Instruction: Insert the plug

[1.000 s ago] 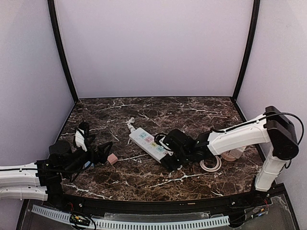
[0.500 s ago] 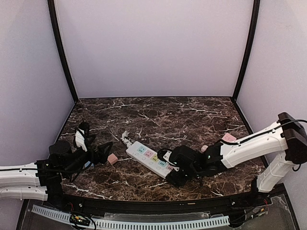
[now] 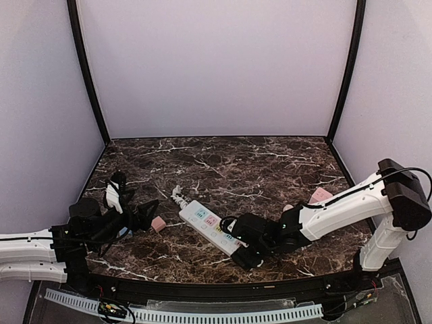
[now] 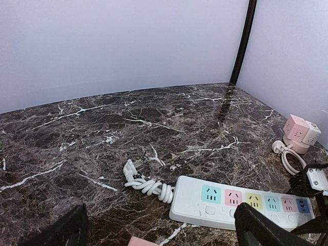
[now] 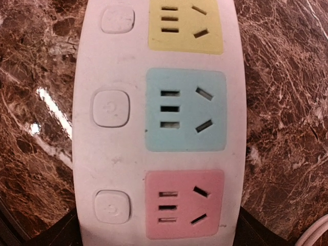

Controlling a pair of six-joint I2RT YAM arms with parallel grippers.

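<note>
A white power strip (image 3: 210,226) with coloured sockets lies on the marble table (image 3: 223,162). It also shows in the left wrist view (image 4: 225,205) and in the right wrist view (image 5: 110,148). Its short cord is bundled, with a white plug (image 4: 131,167) at the end (image 3: 177,196). My right gripper (image 3: 246,248) is open around the strip's near end, one finger (image 5: 256,231) at each long side, by the pink socket (image 5: 184,205). My left gripper (image 3: 146,210) is open and empty, left of the strip, fingers (image 4: 259,228) apart.
A small pink block (image 3: 158,223) lies by my left gripper. A pink cube adapter (image 4: 299,133) with a looped white cable (image 4: 287,158) sits at the right; the adapter shows in the top view (image 3: 321,195). Walls enclose the table.
My right gripper has pulled the power strip toward the near edge and a little left. The right arm has swung lower across the table. The left arm has not moved.
</note>
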